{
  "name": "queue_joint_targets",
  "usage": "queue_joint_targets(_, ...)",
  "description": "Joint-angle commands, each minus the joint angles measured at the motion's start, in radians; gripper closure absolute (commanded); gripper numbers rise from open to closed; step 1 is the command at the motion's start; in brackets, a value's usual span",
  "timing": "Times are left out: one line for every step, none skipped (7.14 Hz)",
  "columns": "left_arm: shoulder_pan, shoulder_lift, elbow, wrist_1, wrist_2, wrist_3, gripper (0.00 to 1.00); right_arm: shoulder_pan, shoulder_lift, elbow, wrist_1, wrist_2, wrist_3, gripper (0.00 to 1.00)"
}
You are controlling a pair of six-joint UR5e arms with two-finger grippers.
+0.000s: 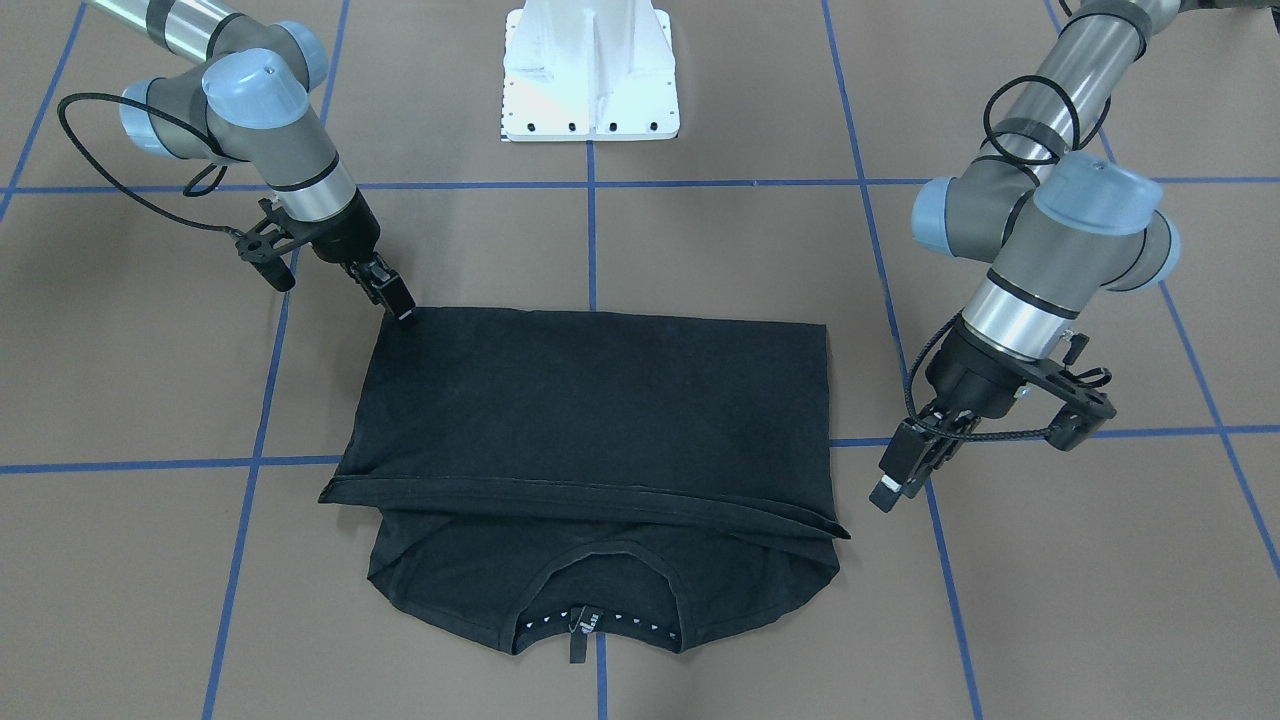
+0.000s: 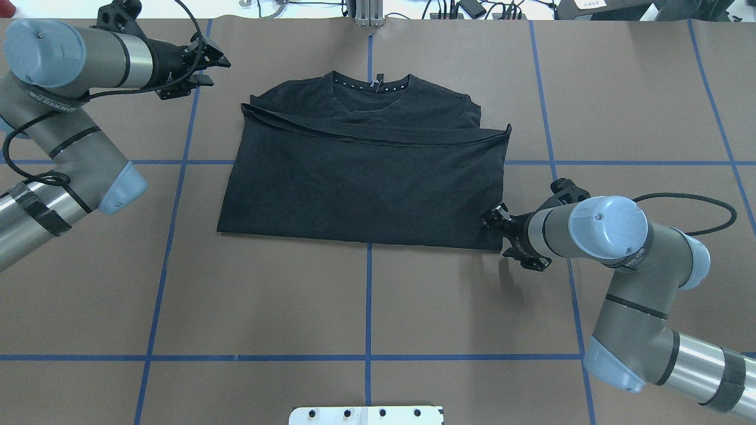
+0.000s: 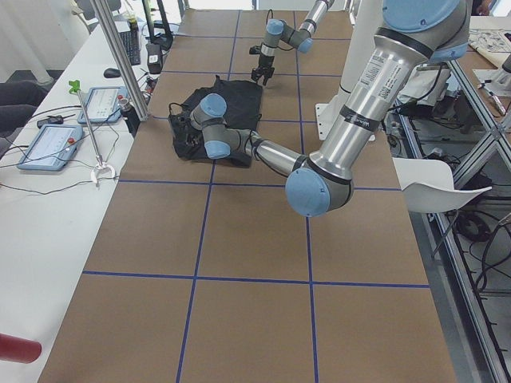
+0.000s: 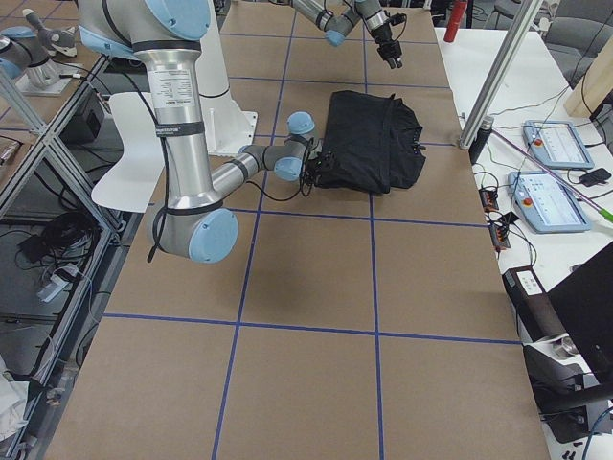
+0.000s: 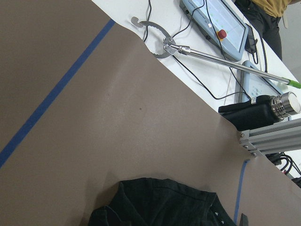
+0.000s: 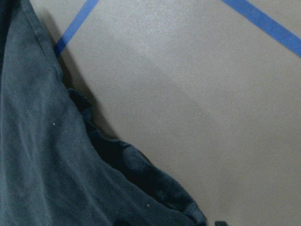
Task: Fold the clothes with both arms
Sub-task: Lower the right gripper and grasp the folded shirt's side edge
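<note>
Black short-sleeved T-shirt [image 1: 590,400]: flat on the brown paper-covered tabletop [image 1: 700,250], near the middle, inside the blue tape grid [image 1: 590,230]. Folded once crosswise, with the hem edge laid over the shoulders just short of the collar [image 1: 600,620]. White-dotted tape visible inside that collar. Collar end toward the operators' side; fold crease toward the white bolted base plate [image 1: 590,70].

Silver-grey tubular right arm [image 1: 270,130]: angled down to the crease corner on the robot's right. Black two-finger right gripper [image 1: 402,310]: tip touching that corner of the cloth. Clenched or released: released, not yet closed on the cloth. In the right wrist view, only a rumpled cloth edge against bare tabletop.

Silver-grey tubular left arm [image 1: 1050,230]: bent over the robot's left side of the tabletop. Black two-finger left gripper [image 1: 898,485]: released, fingers parted, nothing held. Position: above the tabletop, just beside the hem corner on the robot's left, clear of the cloth. In the left wrist view, collar end of the garment at the lower edge.
</note>
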Motion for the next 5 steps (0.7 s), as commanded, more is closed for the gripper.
queue_joint_targets(-0.002, 0.002, 0.000, 0.000, 0.000, 0.000, 0.42, -0.001, 0.006, 0.001, -0.026, 0.000, 0.000, 0.94)
queue_joint_targets(-0.002, 0.008, -0.002, 0.000, 0.000, 0.000, 0.42, -0.001, 0.006, 0.003, -0.027, 0.001, -0.002, 1.00)
queue_joint_targets(-0.003, 0.009, -0.003, -0.002, 0.000, 0.000, 0.42, 0.007, 0.007, 0.009, -0.027, 0.010, -0.008, 1.00)
queue_joint_targets(-0.005, 0.011, -0.005, -0.002, 0.000, 0.002, 0.42, 0.016, 0.007, 0.010, -0.027, 0.017, -0.009, 1.00)
queue_joint_targets(-0.005, 0.021, -0.011, -0.002, 0.000, 0.000, 0.42, 0.048, 0.007, 0.012, -0.025, 0.068, -0.011, 1.00)
